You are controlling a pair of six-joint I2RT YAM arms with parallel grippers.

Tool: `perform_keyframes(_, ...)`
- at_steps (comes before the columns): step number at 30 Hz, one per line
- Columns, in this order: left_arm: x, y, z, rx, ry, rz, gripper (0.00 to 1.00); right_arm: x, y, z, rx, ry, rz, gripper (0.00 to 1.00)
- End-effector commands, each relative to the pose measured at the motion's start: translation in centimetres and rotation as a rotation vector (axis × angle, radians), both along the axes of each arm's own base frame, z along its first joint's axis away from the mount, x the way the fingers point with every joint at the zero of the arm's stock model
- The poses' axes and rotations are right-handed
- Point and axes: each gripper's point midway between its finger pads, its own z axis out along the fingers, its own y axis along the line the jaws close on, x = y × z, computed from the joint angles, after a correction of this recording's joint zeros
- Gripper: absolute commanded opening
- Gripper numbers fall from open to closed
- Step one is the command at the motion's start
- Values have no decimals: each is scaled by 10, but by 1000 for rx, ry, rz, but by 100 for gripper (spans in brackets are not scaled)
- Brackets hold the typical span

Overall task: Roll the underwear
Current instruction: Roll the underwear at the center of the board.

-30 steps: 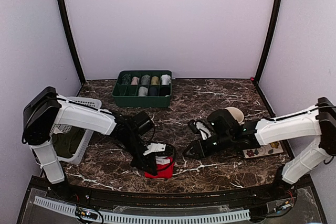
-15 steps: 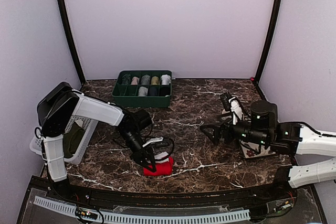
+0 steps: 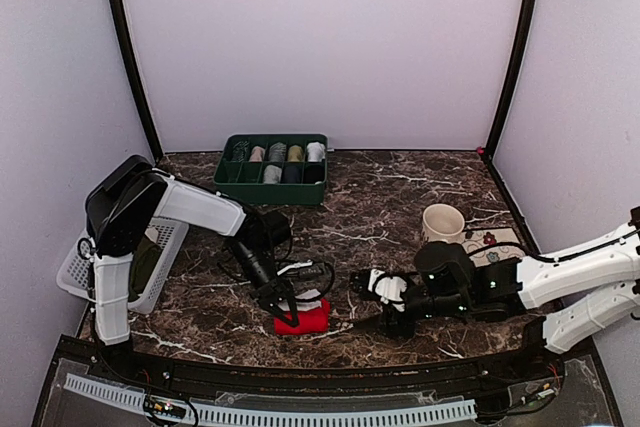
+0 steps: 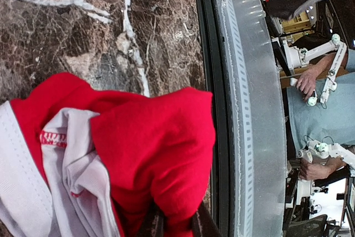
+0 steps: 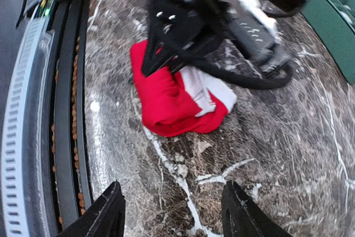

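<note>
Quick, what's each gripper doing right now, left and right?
Left gripper: closed on the underwear.
Right gripper: open, holding nothing.

red underwear (image 3: pixel 305 320) lies loosely rolled near the table (image 3: pixel 400 207) front edge, white waistband showing.

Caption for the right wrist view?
Open right gripper faces the bunched underwear, pinched by the left gripper on the marble table.

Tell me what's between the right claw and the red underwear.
Only bare marble tabletop; the right wrist view shows it between the right claw and the underwear.
</note>
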Motion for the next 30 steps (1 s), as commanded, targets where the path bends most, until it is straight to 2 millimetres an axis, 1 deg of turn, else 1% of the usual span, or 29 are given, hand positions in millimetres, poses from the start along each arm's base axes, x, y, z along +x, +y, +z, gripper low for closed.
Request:
perform_keyframes(1, -3, 25, -41, 176, -19, -26, 4, -16, 35, 5, 38, -206, 207, 54)
perform_keyframes(5, -1, 23, -42, 175, -18, -24, 4, -19, 54, -8, 27, -238, 254, 51)
perform_keyframes(8, -1, 22, -43, 180, -11, -24, 5, -16, 65, -26, -8, -261, 260, 52)
perform_keyframes(11, 0, 21, -44, 177, -13, -21, 5, -8, 74, -26, -1, -318, 242, 53)
perform_keyframes(12, 1, 21, -44, 178, -13, -20, 6, -6, 78, -29, -6, -329, 244, 54)
perform_keyframes(13, 0, 21, -44, 178, -11, -20, 6, -4, 81, -33, -17, -333, 243, 55)
perform_keyframes(15, 0, 22, -45, 179, -14, -21, 6, -2, 87, -35, -23, -342, 246, 59)
perform_keyframes(18, 1, 21, -45, 174, -16, -19, 7, 2, 97, -37, -29, -353, 248, 61)
perform_keyframes(20, 2, 20, -44, 170, -18, -18, 7, 3, 101, -42, -42, -358, 258, 61)
perform_keyframes(22, 2, 21, -45, 175, -18, -17, 7, 6, 102, -53, -70, -356, 253, 60)
perform_keyframes(24, 2, 21, -45, 178, -18, -18, 8, 8, 101, -63, -97, -348, 247, 55)
perform_keyframes(26, 3, 22, -45, 179, -20, -15, 9, 7, 99, -70, -111, -328, 251, 47)
perform_keyframes(30, 7, 21, -45, 182, -27, 5, 20, 4, 94, -81, -147, -256, 256, 18)
